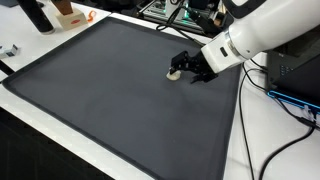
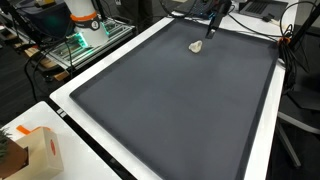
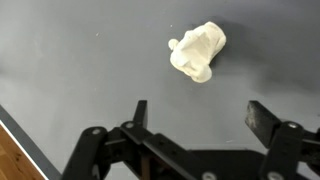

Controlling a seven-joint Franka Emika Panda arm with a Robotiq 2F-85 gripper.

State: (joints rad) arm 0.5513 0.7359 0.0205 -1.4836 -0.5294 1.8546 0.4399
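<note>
A small crumpled white lump lies on the dark grey mat. Both exterior views show the lump too, at the mat's far side. My gripper hovers just short of the lump with its two black fingers spread wide and nothing between them. In an exterior view the gripper sits right beside the lump, low over the mat, on the end of the white arm. Neither finger touches the lump.
The mat lies on a white table. An orange-and-white object and a dark bottle stand at one corner. A cardboard box sits at another. Cables trail near the arm's base.
</note>
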